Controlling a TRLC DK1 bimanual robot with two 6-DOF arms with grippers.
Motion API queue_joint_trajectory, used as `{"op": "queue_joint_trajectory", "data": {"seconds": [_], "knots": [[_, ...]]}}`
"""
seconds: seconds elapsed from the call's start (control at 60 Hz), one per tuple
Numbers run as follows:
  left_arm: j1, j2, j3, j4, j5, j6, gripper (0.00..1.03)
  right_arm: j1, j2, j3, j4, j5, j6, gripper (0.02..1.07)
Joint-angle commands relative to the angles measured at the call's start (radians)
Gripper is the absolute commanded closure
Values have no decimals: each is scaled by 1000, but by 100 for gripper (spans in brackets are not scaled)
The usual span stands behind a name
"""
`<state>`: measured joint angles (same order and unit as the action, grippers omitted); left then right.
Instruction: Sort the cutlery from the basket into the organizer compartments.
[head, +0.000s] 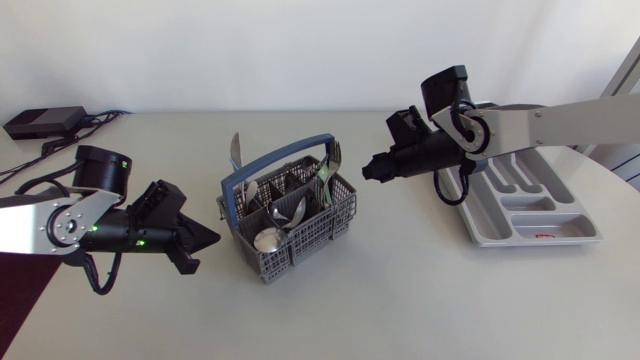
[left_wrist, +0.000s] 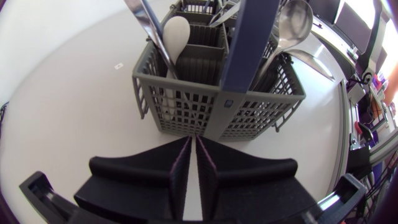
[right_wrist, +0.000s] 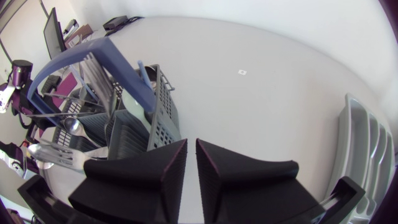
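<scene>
Pressed together and empty, the left gripper (head: 207, 240) and right gripper (head: 368, 170) are flanking the basket (head: 300, 255) — organizer (head: 480, 228) just beyond the right.

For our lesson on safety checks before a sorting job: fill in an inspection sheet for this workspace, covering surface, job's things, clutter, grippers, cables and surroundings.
Surface: white table, one small mark on it.
Job's things: grey basket with a blue handle, cutlery standing in it; grey organizer to its right, no cutlery seen in it.
Clutter: black box at the far left corner.
Grippers: left gripper shut, holding nothing, beside the basket; right gripper shut, holding nothing, between basket and organizer.
Cables: leads at the box; a loop under the right arm.
Surroundings: white wall behind, monitors and equipment beside the table.
</scene>
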<state>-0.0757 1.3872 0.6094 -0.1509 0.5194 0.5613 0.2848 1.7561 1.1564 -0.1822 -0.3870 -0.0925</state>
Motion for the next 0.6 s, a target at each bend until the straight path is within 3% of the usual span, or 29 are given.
{"op": "queue_joint_trajectory", "data": {"seconds": [0.0, 0.117, 0.333, 0.583], "knots": [[-32, 53, 43, 30, 11, -6, 100, -9, 75, 42, -17, -38, 34, 99], [-64, 101, 70, 90, 11, -55, 100, -4, 103, 52, -17, -70, 40, 99], [-102, 179, 139, 152, 2, -118, 100, 1, 57, 3, -26, -234, 39, 99], [-111, 274, 225, 159, -1, -123, 100, 22, -52, -118, -53, -242, 28, 99]]}}
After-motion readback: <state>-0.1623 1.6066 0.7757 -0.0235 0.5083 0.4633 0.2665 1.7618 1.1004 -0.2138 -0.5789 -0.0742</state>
